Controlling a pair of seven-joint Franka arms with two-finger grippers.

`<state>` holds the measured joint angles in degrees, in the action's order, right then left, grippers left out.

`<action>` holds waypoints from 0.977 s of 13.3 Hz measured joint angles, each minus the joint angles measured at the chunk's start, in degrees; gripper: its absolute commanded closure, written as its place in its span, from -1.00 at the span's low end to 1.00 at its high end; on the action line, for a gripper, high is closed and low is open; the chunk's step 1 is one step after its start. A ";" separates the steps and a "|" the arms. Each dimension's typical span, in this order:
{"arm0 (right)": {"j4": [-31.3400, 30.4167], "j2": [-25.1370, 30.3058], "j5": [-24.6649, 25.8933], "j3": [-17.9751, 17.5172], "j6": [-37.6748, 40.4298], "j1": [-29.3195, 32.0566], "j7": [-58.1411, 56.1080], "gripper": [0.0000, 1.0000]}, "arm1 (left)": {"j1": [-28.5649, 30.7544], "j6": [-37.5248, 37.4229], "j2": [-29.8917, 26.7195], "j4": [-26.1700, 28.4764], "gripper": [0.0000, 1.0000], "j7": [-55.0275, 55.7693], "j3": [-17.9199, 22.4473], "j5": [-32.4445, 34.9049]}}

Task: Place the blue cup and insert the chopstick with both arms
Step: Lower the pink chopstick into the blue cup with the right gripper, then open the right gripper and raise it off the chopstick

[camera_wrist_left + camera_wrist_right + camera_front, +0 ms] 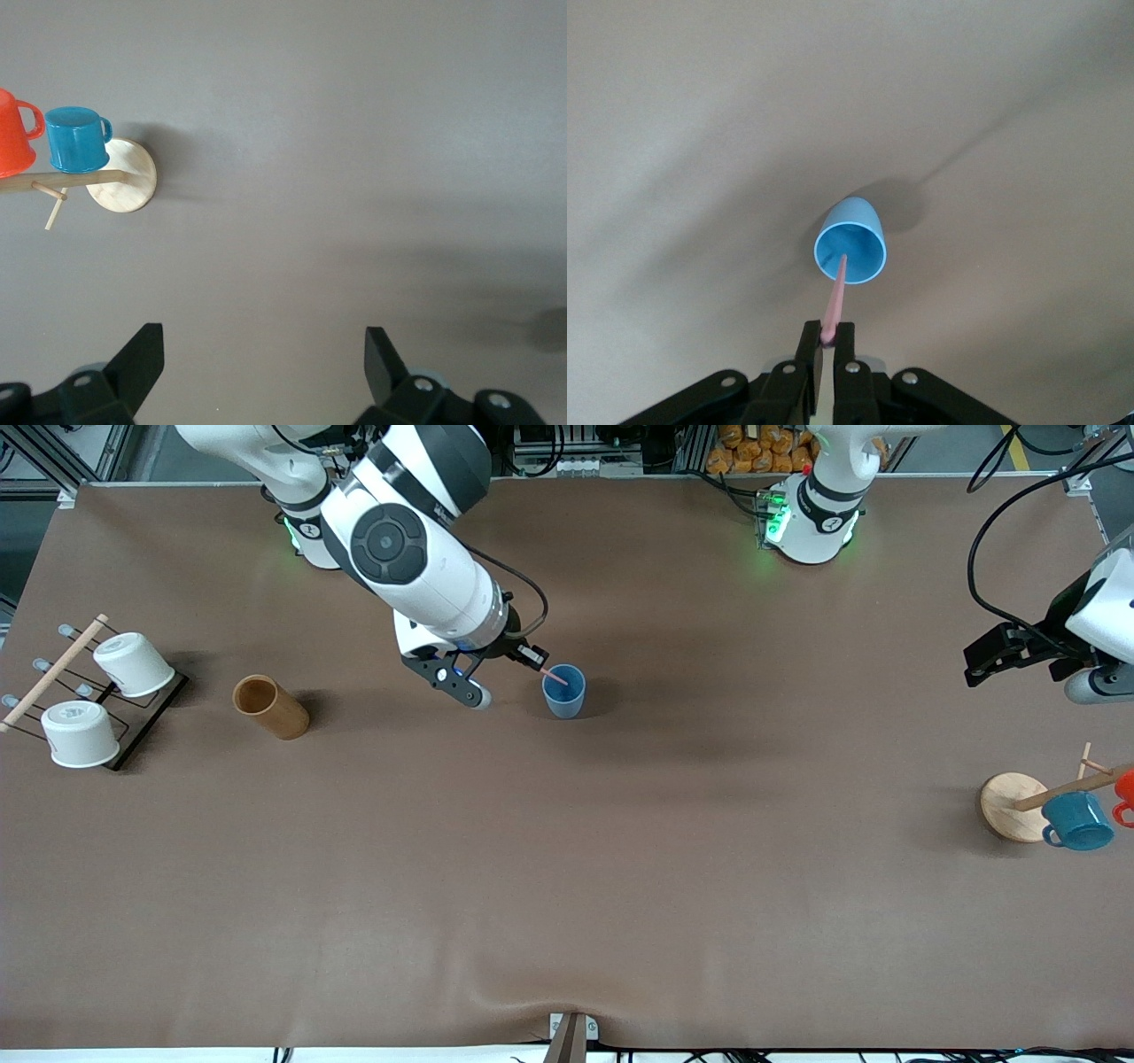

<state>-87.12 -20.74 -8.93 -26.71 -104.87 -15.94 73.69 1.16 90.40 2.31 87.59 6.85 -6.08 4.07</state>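
Note:
The blue cup [564, 690] stands upright on the brown table near its middle; it also shows in the right wrist view [850, 241]. My right gripper [534, 658] is shut on one end of the pink chopstick [555, 677], just beside the cup's rim. The stick slants down from the fingers, and its free end is inside the cup's mouth [836, 297]. My left gripper [263, 354] is open and empty, held over the table at the left arm's end [1005, 654], where the arm waits.
A brown wooden cup [270, 706] stands upright toward the right arm's end, next to a black rack [151, 717] with two white cups. A wooden mug stand [1012, 806] with a teal mug [1076, 821] and an orange mug [1124, 793] is at the left arm's end.

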 measured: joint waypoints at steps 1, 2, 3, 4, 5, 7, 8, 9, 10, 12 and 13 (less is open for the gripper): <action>-0.48 -0.23 0.28 0.00 -0.49 -0.32 0.00 1.00 | -0.30 0.00 -0.08 -0.02 -1.00 0.00 -0.02 -0.09; -1.24 -0.36 0.74 -0.01 -1.28 -0.81 0.21 0.49 | -0.51 0.00 -0.19 -0.03 -1.00 0.00 -0.04 -0.27; -2.15 -0.47 1.59 -0.01 -2.56 -1.46 1.25 -0.73 | -0.61 0.00 -0.31 -0.03 -1.00 0.00 -0.04 -0.38; -2.87 -0.59 2.25 -0.02 -3.48 -1.95 2.72 -1.00 | -0.63 0.00 -0.36 -0.03 -1.00 0.00 -0.04 -0.41; -3.21 -0.75 2.49 -0.02 -3.86 -2.18 3.92 -1.00 | -0.63 0.00 -0.37 -0.03 -1.00 0.00 -0.03 -0.51; -3.20 -0.80 2.54 0.21 -4.03 -1.96 4.57 -1.00 | -0.62 0.00 -0.37 -0.02 -1.00 0.00 0.02 -1.21; -2.81 -0.81 2.54 0.34 -3.61 -1.46 4.58 -1.00 | -0.60 0.00 -0.37 -0.02 -1.00 0.00 0.04 -1.57; -1.82 -0.79 2.55 0.47 -1.91 -0.54 4.58 -1.00 | -0.60 0.00 -0.37 -0.02 -1.00 0.00 0.06 -1.74; -0.01 -0.75 2.57 0.53 1.04 0.76 4.47 -1.00 | -0.59 -0.01 -0.37 -0.02 -1.00 0.00 0.09 -1.77; 5.29 -0.51 2.61 0.65 9.21 4.44 2.01 -1.00 | -0.57 -0.01 -0.39 -0.02 -1.00 0.00 0.19 -1.79; 7.85 -0.33 2.63 0.74 13.24 6.70 -0.99 -1.00 | -0.56 -0.01 -0.42 -0.02 -1.00 0.00 0.21 -1.80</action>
<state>-79.27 -21.07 -6.30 -25.97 -91.63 -9.24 72.70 0.60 90.40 1.89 87.56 6.85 -5.87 2.27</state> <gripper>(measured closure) 0.000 0.000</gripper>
